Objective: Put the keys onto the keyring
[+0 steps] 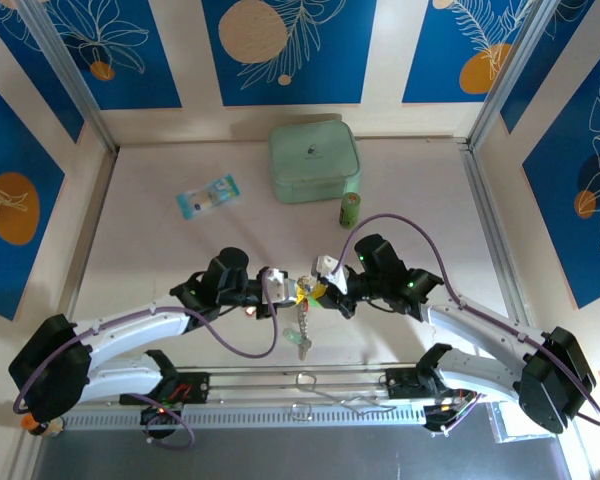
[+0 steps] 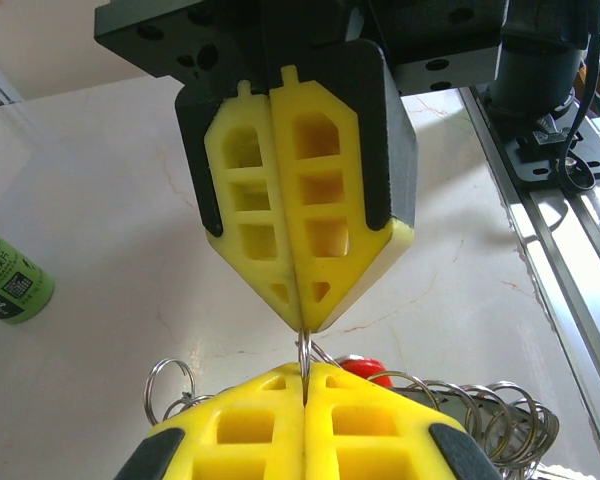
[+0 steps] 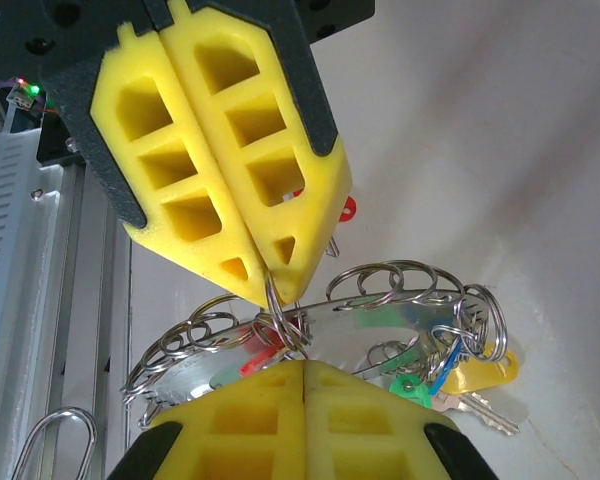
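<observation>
Keyring [image 3: 385, 318] hangs in mid-air above the bench's [image 1: 160, 250] near half, midway between its side edges, left gripper [image 3: 272, 282] and right gripper [image 2: 304, 318] both clamped on one of its small loops. Coloured keys [image 3: 480, 372] dangle beneath.

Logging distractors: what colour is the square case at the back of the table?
Mint green; the case shows best in the top external view.
</observation>
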### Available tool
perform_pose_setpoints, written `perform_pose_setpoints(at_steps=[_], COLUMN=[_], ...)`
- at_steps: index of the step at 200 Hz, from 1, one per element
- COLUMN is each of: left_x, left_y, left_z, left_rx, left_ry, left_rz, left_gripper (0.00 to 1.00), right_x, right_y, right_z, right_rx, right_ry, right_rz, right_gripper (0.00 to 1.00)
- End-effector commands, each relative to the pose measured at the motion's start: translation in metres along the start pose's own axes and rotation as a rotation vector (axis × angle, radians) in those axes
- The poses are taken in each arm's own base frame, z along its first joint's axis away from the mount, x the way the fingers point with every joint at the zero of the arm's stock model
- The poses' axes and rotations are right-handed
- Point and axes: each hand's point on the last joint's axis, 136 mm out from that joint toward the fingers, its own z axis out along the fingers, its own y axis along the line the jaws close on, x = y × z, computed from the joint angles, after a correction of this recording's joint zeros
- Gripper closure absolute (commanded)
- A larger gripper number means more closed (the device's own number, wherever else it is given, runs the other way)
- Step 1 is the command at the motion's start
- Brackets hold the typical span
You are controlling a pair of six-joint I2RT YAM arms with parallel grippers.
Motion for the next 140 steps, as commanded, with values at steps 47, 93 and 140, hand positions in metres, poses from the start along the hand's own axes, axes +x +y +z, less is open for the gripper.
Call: perform_pose_setpoints(at_steps=[47, 93, 140], left_x=[-0.0107, -0.0119, -0.0119], left_y=[-0.0039, -0.0039, -0.0037], left_z=[-0.0018, -0.0015, -0.0018], left_rx=[0.011, 0.009, 0.007], left_ry=[-0.059, -0.071, -0.071], left_rz=[0.016, 0.013, 0.016], left_gripper=[1.0, 1.0, 1.0], right_x=[-0.0056, -0.0078, 0.0008], right_y=[0.0018, 0.0021, 0.0], right_z=[-0.0043, -0.0014, -0.0006], right_rx=[0.006, -0.006, 0.008], right_ry=[-0.04, -0.047, -0.011], right_rz=[-0.001, -0.003, 0.001], right_gripper=[0.67, 0.73, 0.7])
